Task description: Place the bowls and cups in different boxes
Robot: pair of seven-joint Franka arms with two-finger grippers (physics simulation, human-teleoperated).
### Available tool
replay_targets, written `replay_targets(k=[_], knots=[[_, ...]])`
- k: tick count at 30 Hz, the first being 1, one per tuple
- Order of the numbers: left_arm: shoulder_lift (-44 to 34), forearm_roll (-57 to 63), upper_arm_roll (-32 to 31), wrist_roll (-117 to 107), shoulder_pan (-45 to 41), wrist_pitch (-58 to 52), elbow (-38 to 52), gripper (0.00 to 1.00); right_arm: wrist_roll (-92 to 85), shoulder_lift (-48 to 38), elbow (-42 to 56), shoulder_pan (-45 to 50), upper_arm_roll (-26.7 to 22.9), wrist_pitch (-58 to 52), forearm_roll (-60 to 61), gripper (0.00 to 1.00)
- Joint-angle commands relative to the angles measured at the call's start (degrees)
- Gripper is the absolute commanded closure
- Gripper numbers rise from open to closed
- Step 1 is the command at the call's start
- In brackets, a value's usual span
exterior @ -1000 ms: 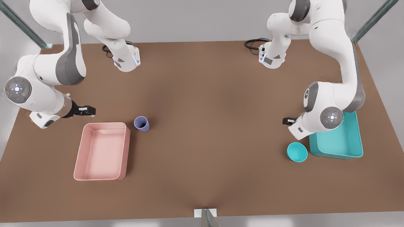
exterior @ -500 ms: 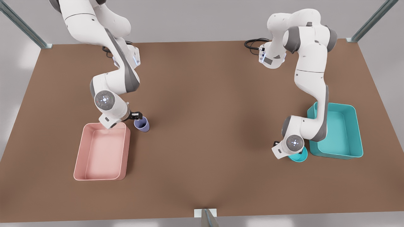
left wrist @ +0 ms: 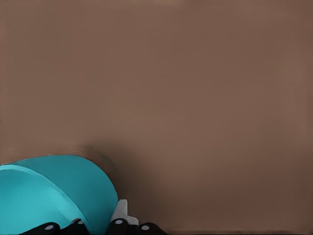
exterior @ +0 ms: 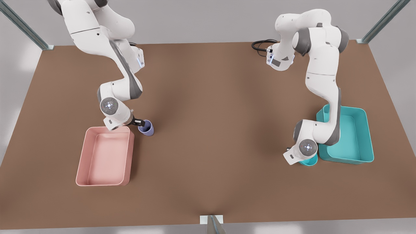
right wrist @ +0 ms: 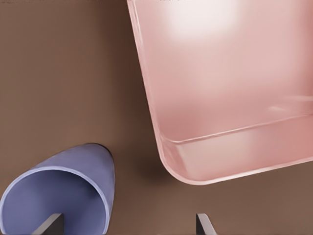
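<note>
The lavender cup point(exterior: 147, 128) point(right wrist: 68, 188) stands upright on the table by the pink box's point(exterior: 82, 159) point(right wrist: 155, 112) far corner. My right gripper point(exterior: 140, 123) point(right wrist: 127, 223), on the arm at the front view's left, is open astride the cup's rim, one finger inside and one outside. The teal bowl point(exterior: 312, 161) point(left wrist: 54, 188) sits against the teal box point(exterior: 370, 136), mostly hidden under the other arm's wrist. My left gripper point(left wrist: 97, 226) is down on it, fingers drawn close on either side of the bowl's wall.
The brown table point(exterior: 214, 130) stretches wide between the two boxes. Both arm bases point(exterior: 130, 60) point(exterior: 281, 58) and a black cable point(exterior: 260, 45) sit at the far edge. A small metal post point(exterior: 213, 224) stands at the near edge.
Both arms swung in from the outer sides and came down: the right gripper reached the cup's rim, the left gripper dropped over the bowl and covered it. Cup and boxes stayed put.
</note>
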Motion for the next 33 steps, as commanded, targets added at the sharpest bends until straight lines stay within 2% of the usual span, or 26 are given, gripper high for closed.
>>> replay_targets(k=[1,3,5,7,9,12,15,19,20,22,23,24,25,26,28,29,30,32,33], knots=[[-1.1,-4.9,0.0,1.9,-0.6,-4.8,1.0,0.79,6.1,0.3,-0.1,0.0,0.0,4.1,0.0,0.0],[-4.2,-4.9,0.0,0.3,-0.6,-9.0,1.0,0.79,5.7,2.6,0.1,0.0,0.0,4.8,0.0,0.0],[-12.7,-4.8,1.5,-8.0,-0.2,-20.9,1.0,0.79,5.7,3.4,0.1,0.0,0.0,5.2,-0.2,0.0],[-18.0,-4.7,5.0,-8.2,4.1,-23.6,1.1,0.79,5.6,4.3,0.0,0.0,0.0,5.5,-0.3,0.0],[-17.9,-4.7,6.1,-2.5,8.9,-23.0,1.2,0.79,5.2,5.4,0.0,0.0,0.0,5.9,-0.4,0.0],[-12.9,-4.7,9.5,-2.2,10.5,-16.2,-1.3,0.79,5.2,5.9,0.2,0.0,0.0,6.0,-0.4,0.01],[-10.9,-4.9,10.9,-2.3,12.0,-3.7,-8.6,0.79,3.0,6.9,1.0,-0.1,-0.1,5.9,-0.4,0.4],[-7.0,-5.0,10.9,-2.2,13.4,3.1,-10.4,0.79,2.8,7.5,4.4,0.0,0.0,3.9,-0.5,0.75],[-7.0,-5.0,10.9,-2.2,13.5,3.1,-10.4,0.79,2.8,7.8,4.9,0.0,0.0,3.8,-0.5,0.79],[-6.5,-5.0,10.9,-2.2,13.8,3.1,-10.5,0.79,2.8,8.9,6.0,0.0,0.0,3.7,-0.4,0.79],[-6.0,-5.0,10.9,-2.2,13.8,3.1,-10.4,0.65,2.8,8.5,6.7,0.0,0.0,3.4,-0.4,0.79],[-6.1,-5.1,10.8,-2.2,13.8,3.0,-10.4,0.24,2.8,7.6,9.4,-0.1,0.1,-0.1,-0.4,0.79],[-6.8,-6.9,10.6,-2.3,13.8,1.8,-10.0,0.0,1.5,6.2,14.5,0.0,0.1,-5.6,0.0,0.79],[-10.3,-9.8,10.6,-2.3,13.5,-3.2,-9.7,0.0,-1.1,6.1,19.9,-0.1,0.1,-10.3,0.2,0.79],[-17.0,-10.1,9.6,-2.5,12.4,-20.3,-3.2,0.0,-9.0,6.3,26.4,-1.5,-0.2,-11.4,0.1,0.79],[-19.6,-10.0,7.1,-2.5,12.0,-25.7,-0.2,0.0,-16.2,6.7,29.0,-3.4,-0.2,-11.4,-0.4,0.79],[-22.7,-10.0,4.6,-3.9,11.5,-27.6,0.9,0.0,-24.8,7.2,30.7,-5.6,-0.7,-11.4,-0.7,0.79],[-27.8,-10.0,-4.9,-12.4,10.2,-28.8,1.6,0.0,-35.3,7.8,32.2,-8.4,-3.6,-11.3,-1.4,0.79],[-28.7,-10.0,-6.1,-12.6,8.0,-33.2,5.5,0.0,-35.9,8.6,32.2,-9.0,-4.8,-11.3,-2.6,0.79]])
